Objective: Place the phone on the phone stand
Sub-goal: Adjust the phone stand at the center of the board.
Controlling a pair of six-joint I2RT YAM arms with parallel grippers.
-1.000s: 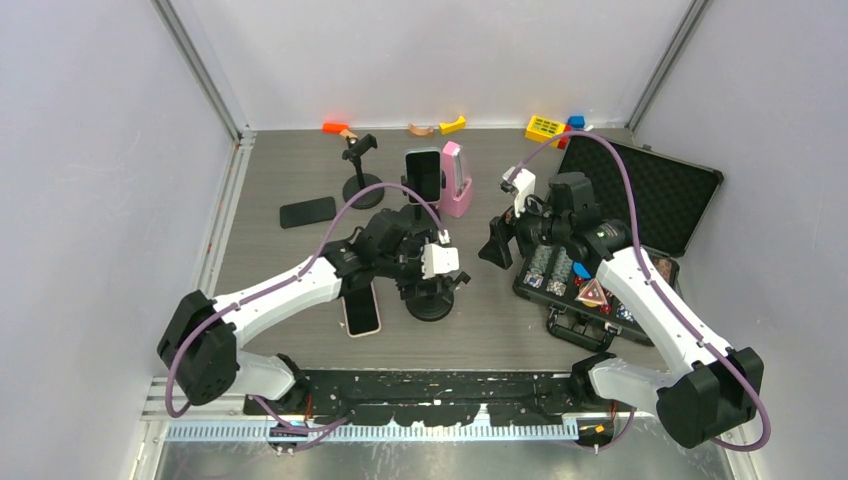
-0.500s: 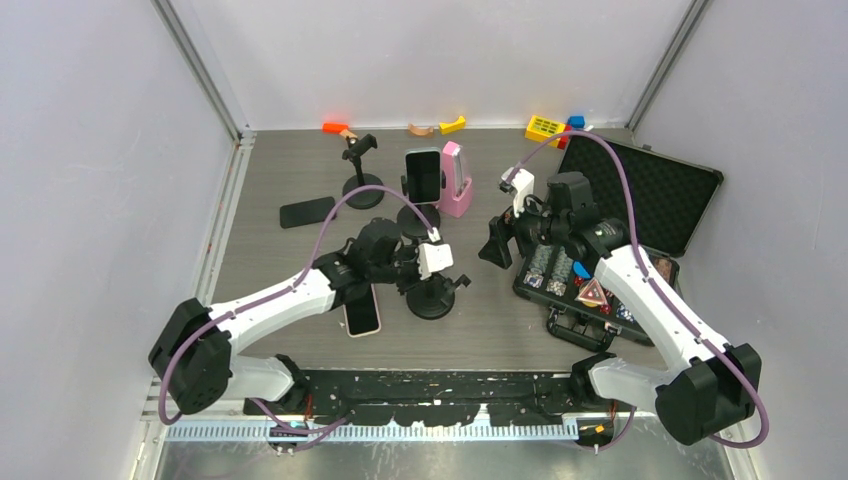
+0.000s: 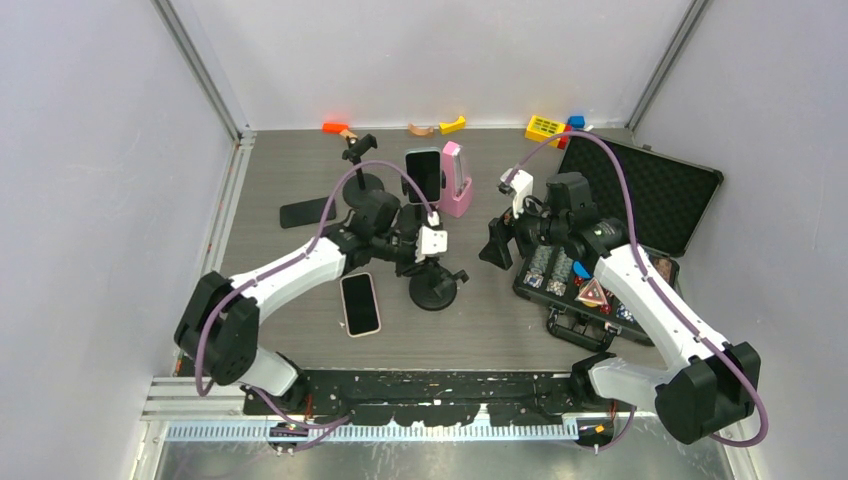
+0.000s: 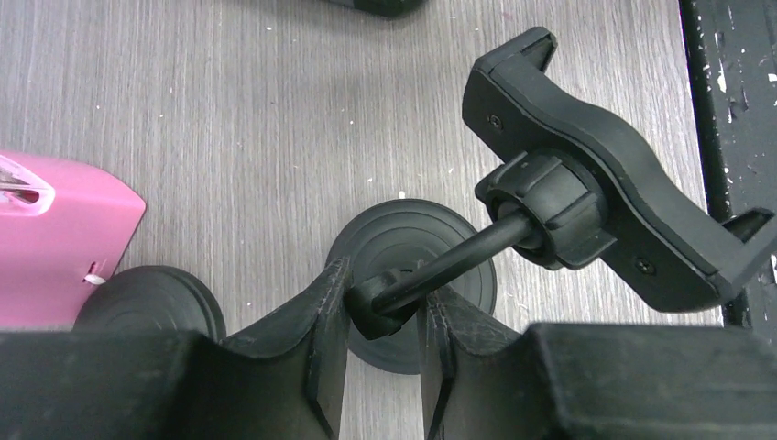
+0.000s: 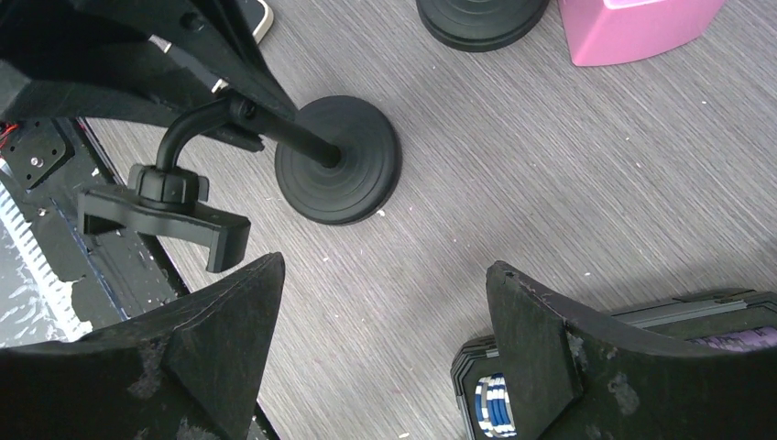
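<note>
The phone stand [image 3: 437,289] is black, with a round base, a bent stem and a clamp head [image 4: 596,183]. My left gripper [image 3: 417,257] is shut on the elbow of its stem [image 4: 385,307], well above the base [image 4: 440,243]. A phone [image 3: 360,303] with a dark screen and pale rim lies flat on the table to the left of the stand, with nothing touching it. My right gripper [image 3: 497,246] hovers open to the right of the stand. Between its fingers [image 5: 385,268] there is only bare table, and the stand [image 5: 337,170] sits beyond them.
A second phone [image 3: 424,174] sits on another stand beside a pink holder [image 3: 456,181]. A black phone [image 3: 307,211] lies at the left, with an empty stand [image 3: 360,150] behind it. An open case [image 3: 640,215] with small parts is at the right. Small toys line the back wall.
My left gripper has closed on the stand's stem. The left arm has swung toward the back, off the flat phone, which now shows in full. The right arm has barely moved.
</note>
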